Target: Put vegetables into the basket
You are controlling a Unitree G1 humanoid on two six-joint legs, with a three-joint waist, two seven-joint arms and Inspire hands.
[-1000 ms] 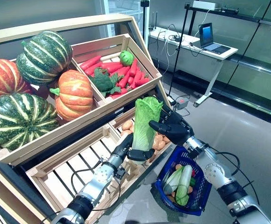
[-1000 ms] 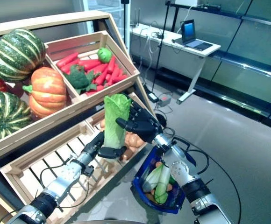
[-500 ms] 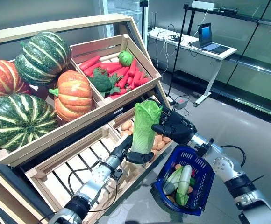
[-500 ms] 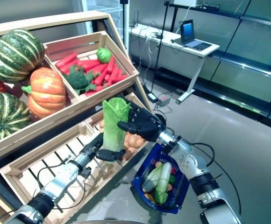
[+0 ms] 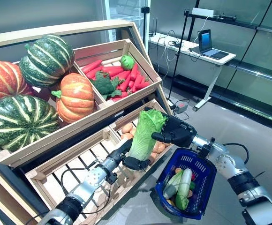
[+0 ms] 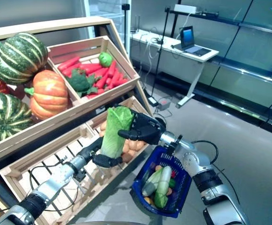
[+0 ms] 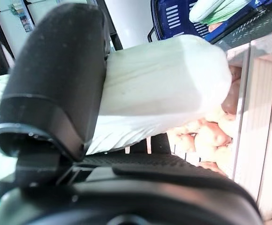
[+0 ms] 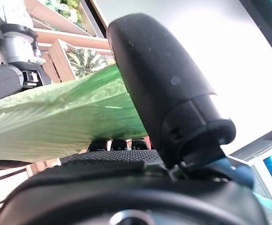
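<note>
A napa cabbage point(image 5: 145, 133) with green leaves and a white base is held in my left hand, in front of the stand's lower crate and up-left of the basket. My left hand point(image 5: 133, 162) is curled round its white base point(image 7: 159, 89). My right hand point(image 5: 176, 131) is open against its leafy top point(image 8: 61, 117), thumb over the leaves. The blue plastic basket point(image 5: 206, 165) hangs from my right arm, below the right hand. It holds pale green long vegetables point(image 5: 183, 185) and small orange ones.
The wooden stand point(image 5: 70, 136) with slanted crates fills the left side; its lower slatted crate point(image 5: 75, 164) lies just behind the left arm. A white desk with a laptop point(image 5: 206, 44) stands at the back right. Grey floor point(image 5: 248, 131) lies to the right of the basket.
The cabbage and both hands have come down a little, and the cabbage now leans with its top towards the right hand. The camera has shifted slightly.
</note>
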